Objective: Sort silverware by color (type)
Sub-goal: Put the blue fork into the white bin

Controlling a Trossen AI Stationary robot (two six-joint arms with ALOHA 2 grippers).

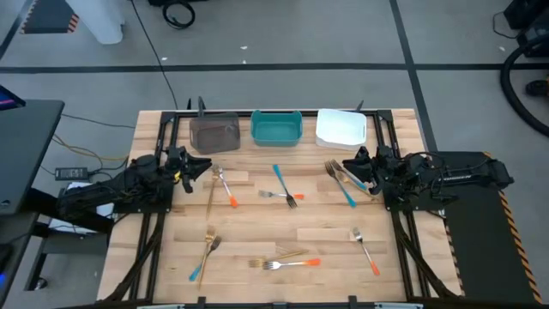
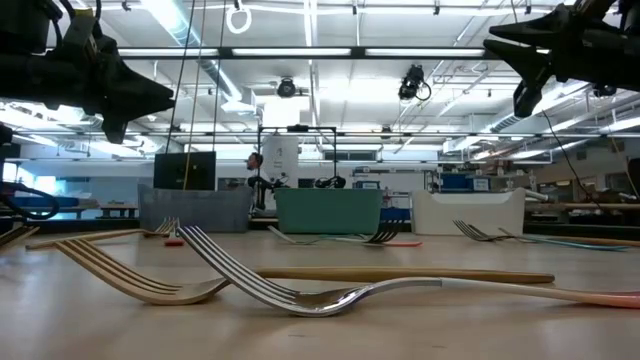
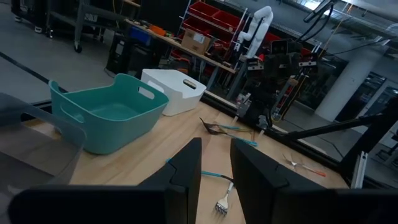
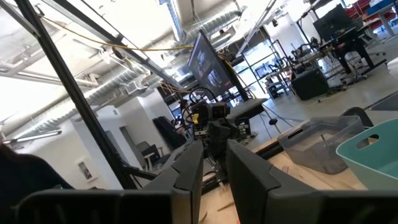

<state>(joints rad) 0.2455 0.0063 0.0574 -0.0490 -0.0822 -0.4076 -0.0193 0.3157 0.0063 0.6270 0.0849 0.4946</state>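
The silverware lies scattered flat on the wooden table (image 1: 257,225). It includes an orange-handled fork (image 1: 226,187), a teal-handled piece (image 1: 281,180), teal-handled forks (image 1: 341,182), gold forks (image 1: 208,245) and an orange-handled fork (image 1: 287,263). My left gripper (image 1: 204,167) hovers at the table's left side, near the brown bin, and points toward the middle. It is open with a narrow gap (image 3: 216,174) and holds nothing. My right gripper (image 1: 349,165) hovers at the right side above the teal-handled forks, open and empty (image 4: 214,165).
Three bins stand in a row along the far edge: brown (image 1: 214,131), teal (image 1: 276,127) and white (image 1: 340,127). A second orange-handled fork (image 1: 365,251) lies near the right front. In the low view, both arms hang above the table.
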